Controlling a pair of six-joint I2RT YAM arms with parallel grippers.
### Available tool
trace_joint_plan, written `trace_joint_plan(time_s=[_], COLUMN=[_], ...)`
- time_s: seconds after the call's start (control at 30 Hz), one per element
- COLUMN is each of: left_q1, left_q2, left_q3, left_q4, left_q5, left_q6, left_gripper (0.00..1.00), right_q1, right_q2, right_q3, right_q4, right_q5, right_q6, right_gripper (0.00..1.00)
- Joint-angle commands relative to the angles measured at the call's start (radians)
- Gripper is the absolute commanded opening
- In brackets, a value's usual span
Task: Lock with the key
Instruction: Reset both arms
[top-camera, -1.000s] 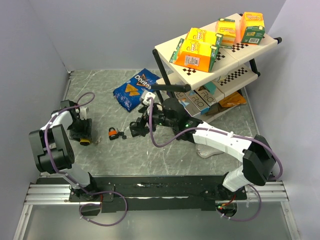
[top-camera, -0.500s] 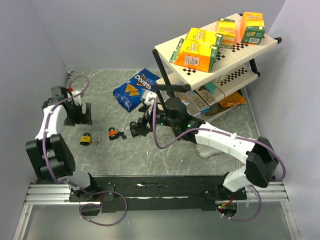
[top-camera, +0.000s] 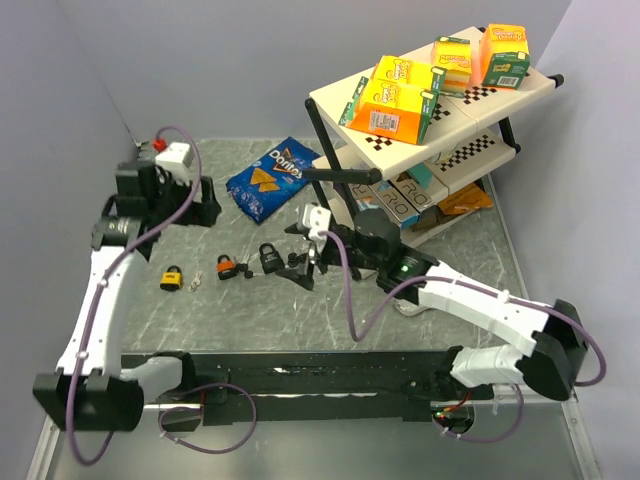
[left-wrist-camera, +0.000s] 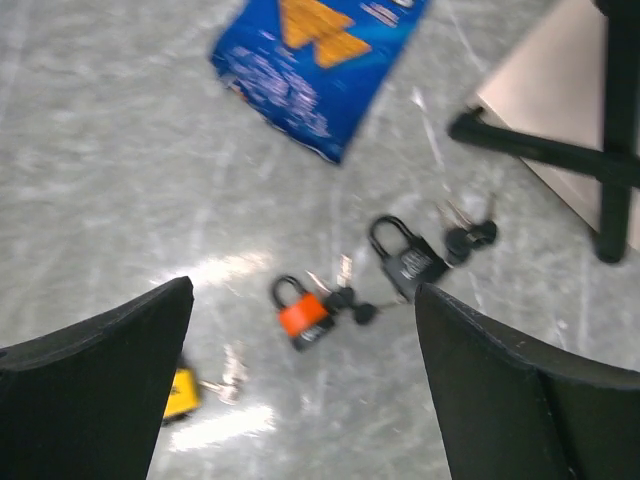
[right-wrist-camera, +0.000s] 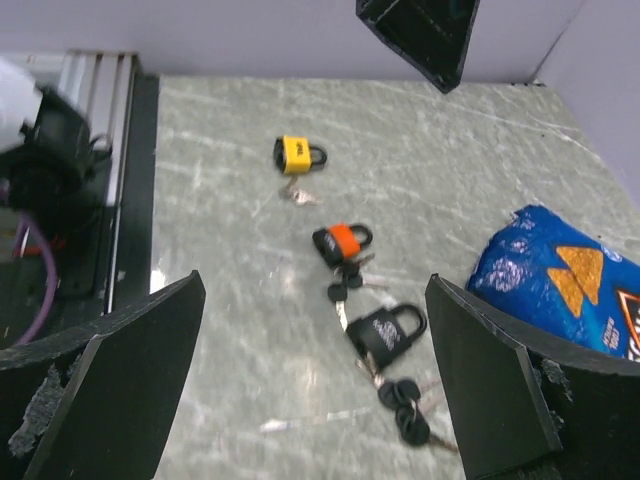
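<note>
While right gripper (right-wrist-camera: 315, 295) and left gripper (left-wrist-camera: 305, 295) stand spread and empty, black metal padlock (right-wrist-camera: 385, 330), black-headed keys (right-wrist-camera: 408, 405) beside it, lies on grey marbled table (right-wrist-camera: 200, 180) just ahead of the right, farther from the left.

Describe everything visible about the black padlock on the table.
The black padlock lies flat on the grey marbled table, next to the orange padlock, with nothing gripping it. Its body is dark with a pale marking; the dark shackle looks seated at both ends. A bunch of black-headed keys lies at its base; whether one sits in the keyhole cannot be told.
</note>
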Motion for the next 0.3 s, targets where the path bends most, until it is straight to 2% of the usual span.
trace_joint_plan(time_s=[0.0,0.13,0.27], left_q1=[-0.068,-0.082,-0.082], left_q2=[-0.084,-0.167,-0.210], left_q3=[-0.110,-0.231,-0.258], left_q4=[0.037,0.059,0.065], left_q5=[-0.070,-0.056,-0.061], left_q6=[-0.105,-0.111,-0.117], left_gripper=[0.96,0.96,0.96], right_q1=[0.011,0.017,0.022], right_q2=[-0.100,-0.146,-0.189], right_q3=[-0.072,-0.118,-0.138], right_q4=[-0.037,-0.063,-0.083], right_q5=[-0.038,-0.023,-0.018], right_q6=[-0.083,-0.103,-0.123], right_gripper=[1.00,1.00,1.00])
